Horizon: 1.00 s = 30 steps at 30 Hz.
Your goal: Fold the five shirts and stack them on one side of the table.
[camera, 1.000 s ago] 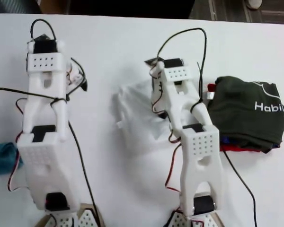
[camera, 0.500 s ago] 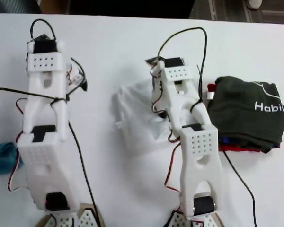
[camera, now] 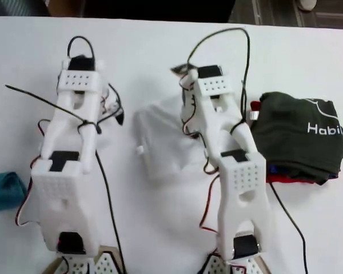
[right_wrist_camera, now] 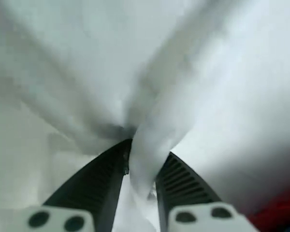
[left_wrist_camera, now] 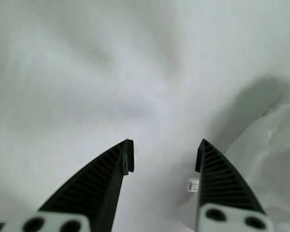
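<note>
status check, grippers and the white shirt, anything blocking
Left gripper open at edge of white shirt. Right gripper shut on a fold of it. Folded stack, dark green on top, close beside right arm; nothing blocking.

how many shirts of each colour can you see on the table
white shirt: 1
dark green shirt: 1
red shirt, edge under the green: 1
blue shirt, sliver in the same stack: 1
teal shirt: 1
total: 5

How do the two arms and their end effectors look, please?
The left arm and right arm are white plastic with hole grids, black motor blocks, and loose black and red cables. The left end effector and right end effector each have two black, ribbed, pointed fingers on white mounts.
</note>
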Each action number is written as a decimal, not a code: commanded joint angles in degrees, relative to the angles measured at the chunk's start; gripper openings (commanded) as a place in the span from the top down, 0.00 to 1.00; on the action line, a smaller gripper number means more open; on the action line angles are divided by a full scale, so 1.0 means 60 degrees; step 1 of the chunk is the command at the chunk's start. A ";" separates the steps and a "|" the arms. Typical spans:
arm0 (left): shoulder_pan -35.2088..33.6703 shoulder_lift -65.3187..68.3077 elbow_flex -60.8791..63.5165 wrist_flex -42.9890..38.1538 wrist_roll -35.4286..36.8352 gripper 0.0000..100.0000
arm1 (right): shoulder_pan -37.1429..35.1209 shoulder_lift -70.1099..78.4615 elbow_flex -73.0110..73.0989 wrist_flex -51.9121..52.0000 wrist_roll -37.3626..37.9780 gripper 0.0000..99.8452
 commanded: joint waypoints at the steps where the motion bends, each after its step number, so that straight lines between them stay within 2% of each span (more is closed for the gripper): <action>1: 0.0059 -0.0762 0.0022 -0.0117 -0.0015 0.77 | -0.0125 -0.1678 0.0440 0.0110 0.0088 0.98; 8: 0.0044 -0.0762 0.0022 -0.0073 -0.0015 0.77 | 0.0022 -0.3626 0.2037 0.0066 0.0894 0.98; 16: 0.0044 -0.0762 0.0022 -0.0073 -0.0015 0.77 | 0.0535 -0.5692 0.2315 0.0051 0.1348 0.98; 30: 0.0044 -0.0762 0.0037 -0.0103 -0.0015 0.77 | 0.2176 -0.6132 0.2256 0.0051 0.1656 0.98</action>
